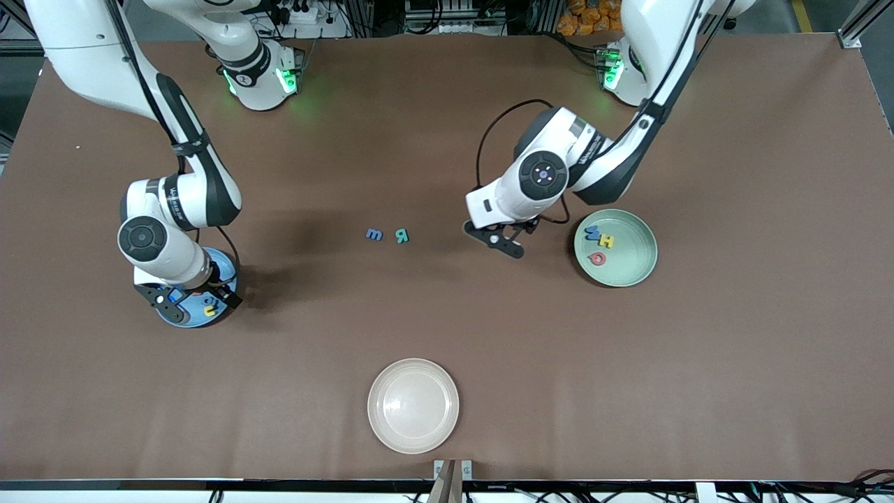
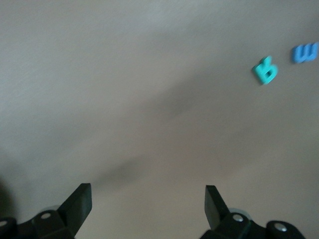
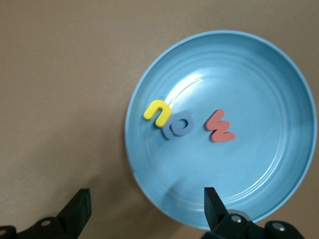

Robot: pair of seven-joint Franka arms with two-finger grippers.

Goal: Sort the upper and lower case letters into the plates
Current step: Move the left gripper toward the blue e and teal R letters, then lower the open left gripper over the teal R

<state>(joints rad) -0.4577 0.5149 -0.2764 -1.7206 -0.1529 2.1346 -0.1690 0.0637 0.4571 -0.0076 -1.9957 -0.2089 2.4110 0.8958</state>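
Two loose letters: I log a blue m (image 1: 374, 235) and a teal R (image 1: 401, 236), chunky, matte, side by side mid-table.
Blue plate (image 3: 259, 64): glossy, ringed; holds yellow, blue and red-pink pieces.
Green plate (image 1: 632, 269): three pieces.
Left gripper (image 1: 504, 244): agape, empty, over bare table.
Right gripper (image 3: 144, 209): agape, empty, over the blue plate's edge.

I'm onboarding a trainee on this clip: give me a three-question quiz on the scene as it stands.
1. How many letters lie in the blue plate?
2. True or false: the cream-white plate holds a letter.
3. Which letters lie loose on the table? A) blue m and teal R B) two yellow letters C) none

Key:
1. Three: yellow, blue, red-pink.
2. False; it holds nothing.
3. A. The open left gripper hangs between them and the pale green plate; the open right gripper is over the blue plate.
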